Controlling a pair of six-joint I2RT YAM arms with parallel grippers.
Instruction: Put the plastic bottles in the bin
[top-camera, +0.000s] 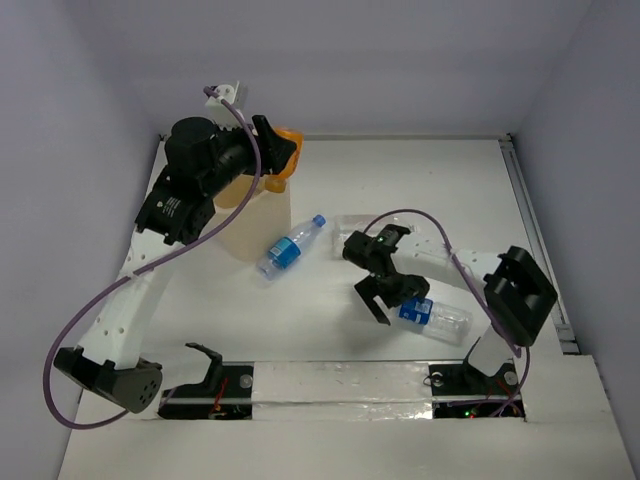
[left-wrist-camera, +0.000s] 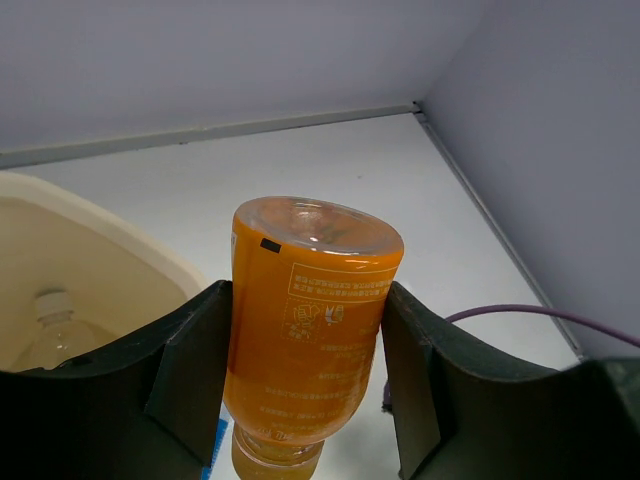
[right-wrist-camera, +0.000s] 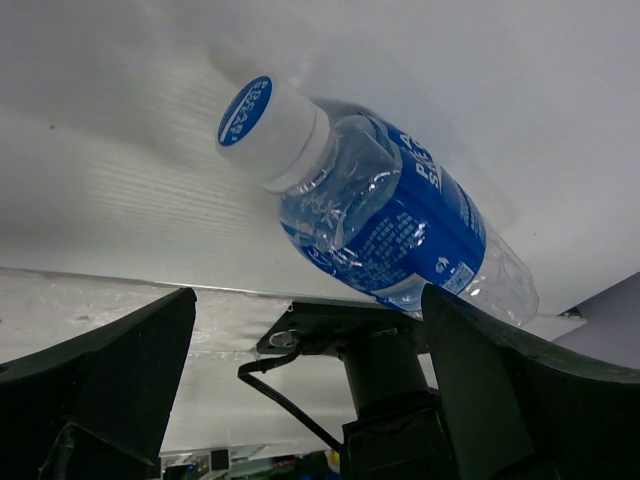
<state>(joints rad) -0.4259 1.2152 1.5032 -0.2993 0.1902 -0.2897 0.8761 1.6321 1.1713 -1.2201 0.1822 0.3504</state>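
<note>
Left pincer (left-wrist-camera: 305, 340) pinches the orange bottle (left-wrist-camera: 315, 290) just outside the bin's (left-wrist-camera: 110, 232) rim; best to carry it fully over the bin's opening before spreading, so it drops inside.

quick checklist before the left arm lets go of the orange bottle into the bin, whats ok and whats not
1. Left gripper shut on the orange bottle: ok.
2. Orange bottle over the bin opening: not ok, the left wrist view shows the rim off to one side.
3. Room in the bin: ok, only a white-capped bottle shows inside.
4. Right gripper away from the bin: ok, open and facing the blue-label bottle on the table.
5. Orange bottle's cap on: cannot tell, hidden.
</note>
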